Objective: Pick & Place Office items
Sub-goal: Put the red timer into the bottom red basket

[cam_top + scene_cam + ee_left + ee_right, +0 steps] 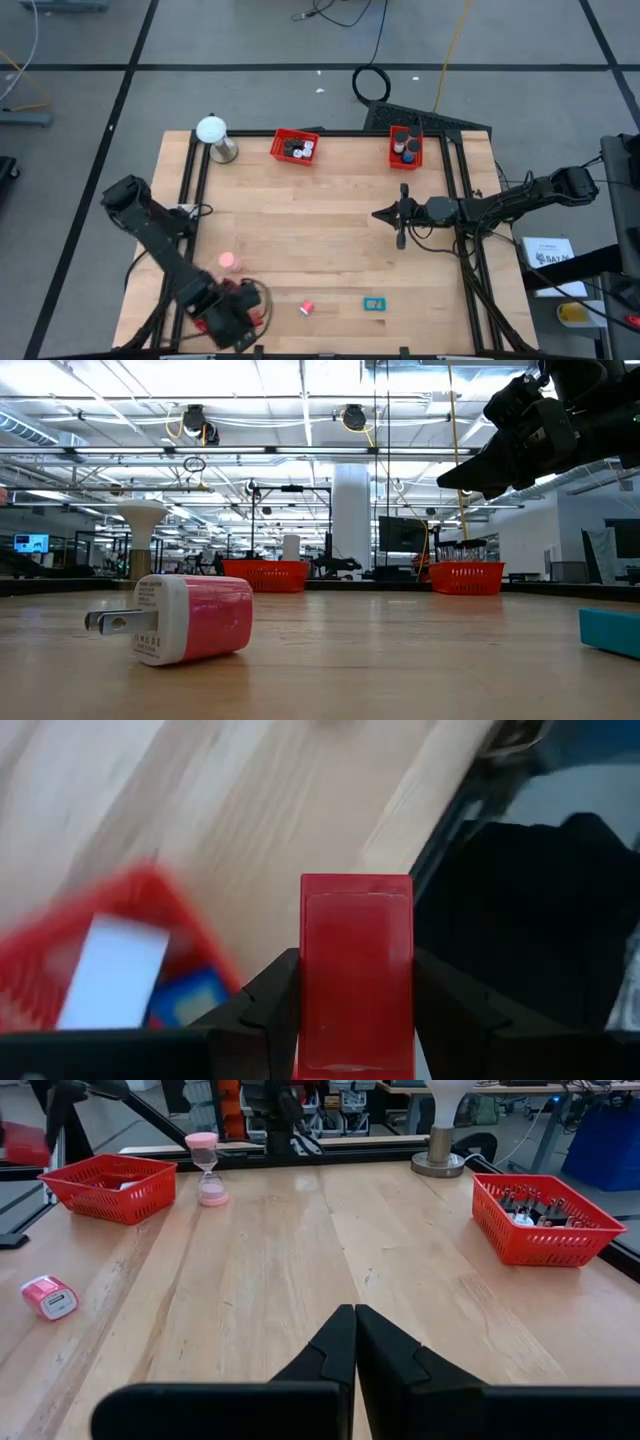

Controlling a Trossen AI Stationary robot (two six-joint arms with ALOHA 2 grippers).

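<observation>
Three red mesh trays (294, 146) already hold small items: two at the far edge of the worktop (330, 230), one by the near-left corner. Left end effector (356, 1020) is clamped on a flat red rectangular piece (356, 970), held up just beside the near-left tray (60, 935), which has a white and a blue item inside – prob. the drop spot, not released yet. Right end effector (354, 1342) hangs over mid-right worktop, fingers pressed together w/ nothing in them, waiting. Loose items left on the wood: pink hourglass (228, 261), pink-and-white plug adapter (307, 307), teal flat piece (374, 304). Est. well past halfway, approx 3 loose picks plus the current drop to go
</observation>
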